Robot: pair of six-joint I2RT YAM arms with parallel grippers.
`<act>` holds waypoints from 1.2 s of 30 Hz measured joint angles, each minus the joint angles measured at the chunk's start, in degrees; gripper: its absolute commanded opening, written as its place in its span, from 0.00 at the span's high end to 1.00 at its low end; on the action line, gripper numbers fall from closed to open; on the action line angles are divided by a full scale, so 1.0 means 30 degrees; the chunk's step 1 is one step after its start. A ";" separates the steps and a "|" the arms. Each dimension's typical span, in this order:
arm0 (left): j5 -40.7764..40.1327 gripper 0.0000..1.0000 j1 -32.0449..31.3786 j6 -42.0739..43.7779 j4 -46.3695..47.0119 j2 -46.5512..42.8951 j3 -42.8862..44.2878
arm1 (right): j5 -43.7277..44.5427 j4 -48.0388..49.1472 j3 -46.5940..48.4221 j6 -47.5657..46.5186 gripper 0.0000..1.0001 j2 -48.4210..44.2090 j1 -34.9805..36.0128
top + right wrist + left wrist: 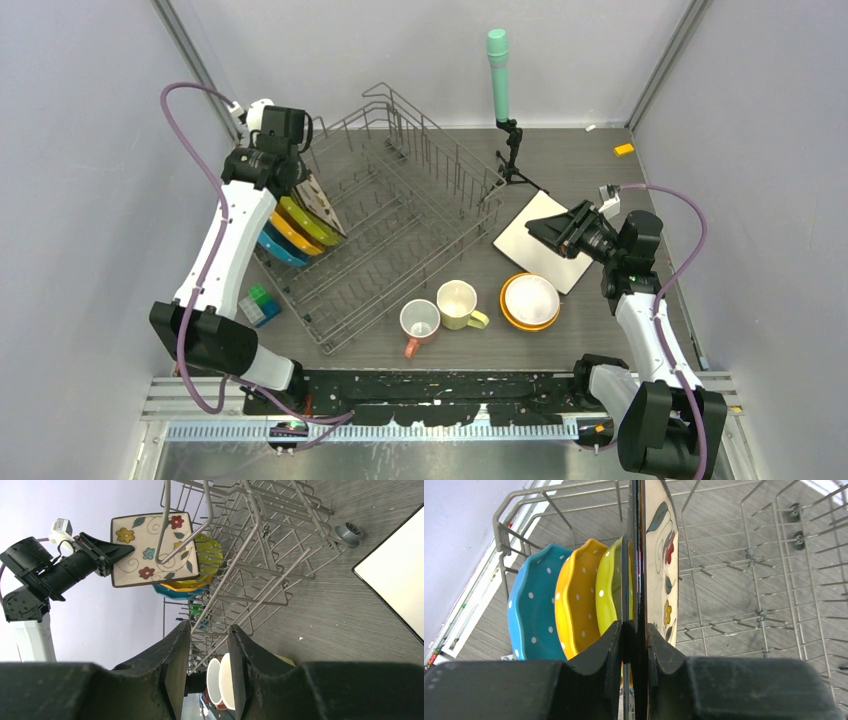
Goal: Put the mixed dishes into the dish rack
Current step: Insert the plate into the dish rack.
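Grey wood-grain table fills the space between pale walls, with both arm bases at its near edge. Closest to that edge stand the pink mug (420, 322) and the pale-yellow mug (458, 303), and beside them the white bowl (530, 297) sits nested in the orange bowl (509, 312). All four are outside the rack. A small blue-green box (260, 305) sits toward the near left corner.

Further in, the dish rack (400, 225) lies diagonally across the middle. At its left end the blue plate (531, 610), the orange plate (574, 595) and the yellow-green plate (608, 587) stand on edge in a row. The left gripper (634, 630) is clamped on the rim of a floral square plate (663, 555), holding it upright just beside the yellow-green one.

Toward the right edge, the right gripper (548, 228) hovers over the white square plate (530, 250), its jaws parted and empty.

The step in hand looks like seating the floral plate. It should go well if the plate is kept vertical and lowered straight between the tines. The grip should be released only once the lower edge rests on the wire, and the plate must not nudge its neighbour.

At the far edge stands a green-topped cylinder (498, 70) on a tripod.
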 measured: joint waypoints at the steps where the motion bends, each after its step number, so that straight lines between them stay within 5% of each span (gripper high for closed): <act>1: 0.0007 1.00 0.0000 0.0000 0.0044 0.0102 -0.0160 | 0.0000 -0.0058 0.0000 -0.0015 0.60 0.0000 0.0000; 23: 0.0175 1.00 0.0102 -0.0095 0.1035 0.0576 -0.0809 | 0.0029 -0.0780 0.0000 -0.0561 0.60 0.0000 0.0000; 36: -0.0197 1.00 -0.0306 0.0124 -0.0379 0.2244 0.1370 | 0.0066 -0.0823 0.0000 -0.0627 0.60 0.0000 0.0000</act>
